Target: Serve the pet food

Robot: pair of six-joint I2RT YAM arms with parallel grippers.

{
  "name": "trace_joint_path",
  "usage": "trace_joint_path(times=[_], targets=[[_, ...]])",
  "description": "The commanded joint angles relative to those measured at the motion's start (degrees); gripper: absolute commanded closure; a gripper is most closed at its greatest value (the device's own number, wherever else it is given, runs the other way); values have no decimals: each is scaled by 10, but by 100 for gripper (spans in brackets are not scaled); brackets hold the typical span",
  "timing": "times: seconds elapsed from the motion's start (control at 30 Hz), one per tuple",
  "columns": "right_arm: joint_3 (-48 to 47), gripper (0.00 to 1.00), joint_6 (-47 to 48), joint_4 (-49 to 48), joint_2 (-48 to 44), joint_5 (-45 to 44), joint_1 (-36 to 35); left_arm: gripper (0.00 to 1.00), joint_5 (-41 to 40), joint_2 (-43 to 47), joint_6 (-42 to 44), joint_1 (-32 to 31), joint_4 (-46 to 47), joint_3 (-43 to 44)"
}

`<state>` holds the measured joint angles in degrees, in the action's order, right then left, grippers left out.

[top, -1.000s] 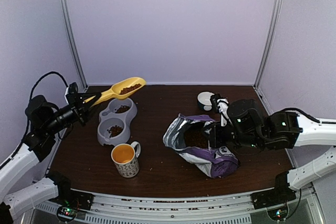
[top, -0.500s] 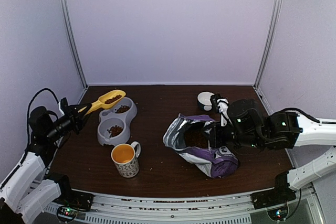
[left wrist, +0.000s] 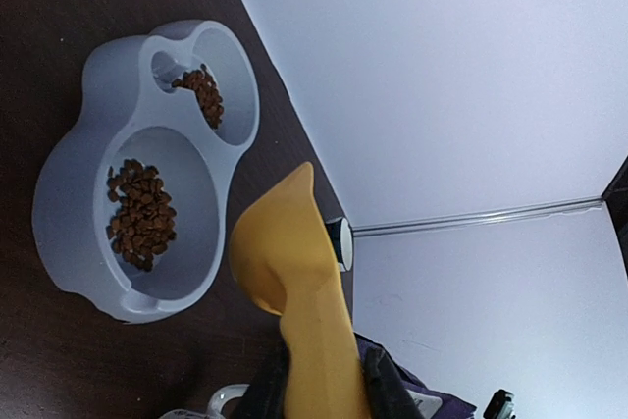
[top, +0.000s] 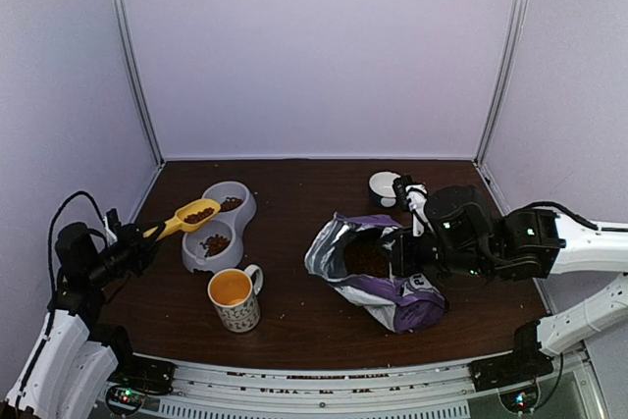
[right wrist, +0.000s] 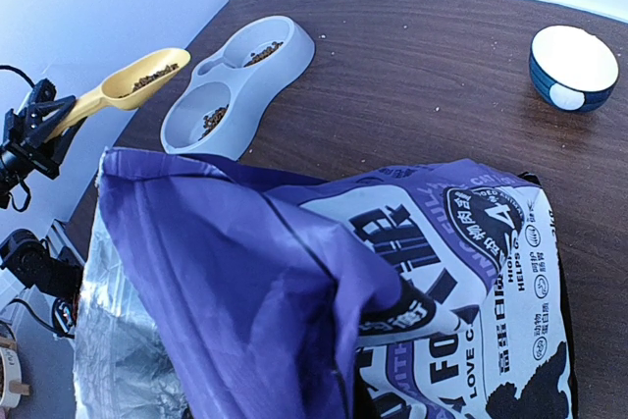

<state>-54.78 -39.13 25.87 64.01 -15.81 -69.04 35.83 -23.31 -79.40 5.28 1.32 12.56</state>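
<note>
Though both wells of the double bowl hold kibble, the left gripper at frame left pinches a loaded yellow scoop, not yet dumped; the right gripper's fingers are hidden at the purple bag.

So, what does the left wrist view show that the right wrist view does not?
Only the left wrist view shows the plain underside of the yellow scoop, which hides its load. Only the right wrist view shows the kibble lying in that scoop, the purple bag with its print and silver lining, and the whole blue bowl. Both show the grey double bowl with pellets in both compartments, and the scoop near it.
</note>
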Motion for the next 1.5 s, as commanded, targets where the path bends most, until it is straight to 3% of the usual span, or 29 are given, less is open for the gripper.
trace_joint_path(times=[0.0,0.33,0.57,0.87,1.17,1.47], targets=[[-8,100,5,-37,-7,-24,-2,100,-16,22,55,8,-47,1],[-6,100,3,-41,-6,-21,-2,100,-56,50,125,9,-153,26],[-7,100,5,-45,1,-16,-2,100,-57,11,211,8,-217,80],[-7,100,8,-47,2,-15,-2,100,-77,-91,409,8,-362,192],[-8,100,5,-44,1,-16,-2,100,-71,-146,437,8,-343,230],[-9,100,9,-36,1,-23,-3,100,-68,-196,512,9,-384,288]])
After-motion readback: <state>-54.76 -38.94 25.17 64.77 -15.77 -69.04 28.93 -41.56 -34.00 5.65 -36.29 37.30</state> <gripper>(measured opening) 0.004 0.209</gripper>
